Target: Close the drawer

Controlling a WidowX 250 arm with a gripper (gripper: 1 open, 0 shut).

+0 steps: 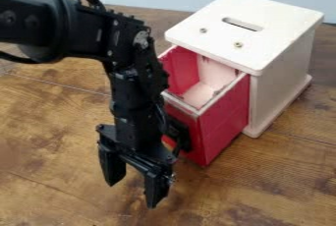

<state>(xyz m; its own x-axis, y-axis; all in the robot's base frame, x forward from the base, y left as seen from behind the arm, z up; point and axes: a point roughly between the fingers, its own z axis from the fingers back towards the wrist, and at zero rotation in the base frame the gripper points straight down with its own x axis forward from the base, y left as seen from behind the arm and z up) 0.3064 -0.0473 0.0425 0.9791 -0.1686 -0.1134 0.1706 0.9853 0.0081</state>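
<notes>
1. Gripper [134,181]: black, two-fingered, pointing down over the wooden table [59,156]; fingers spread well apart, nothing between them. Exact opening and height above the table cannot be told.
2. Drawer [221,127]: red, pale inside, pulled part-way out; beyond the gripper and to its picture-right. Front largely hidden by the arm.
3. Arm [132,87]: upright before the drawer's front. Probable purpose: to shove the front inward with the wrist or the gripper's back, no grasp being needed. Contact cannot be told.
4. Wooden box [286,78]: cream-white, slotted top; farther from the gripper than the drawer, same side. Receives the drawer; might slide if pushed askew.
5. Obstructions: none seen between drawer and box. The arm itself masks the handle side; a wire loop could catch on it, by judgement.
</notes>
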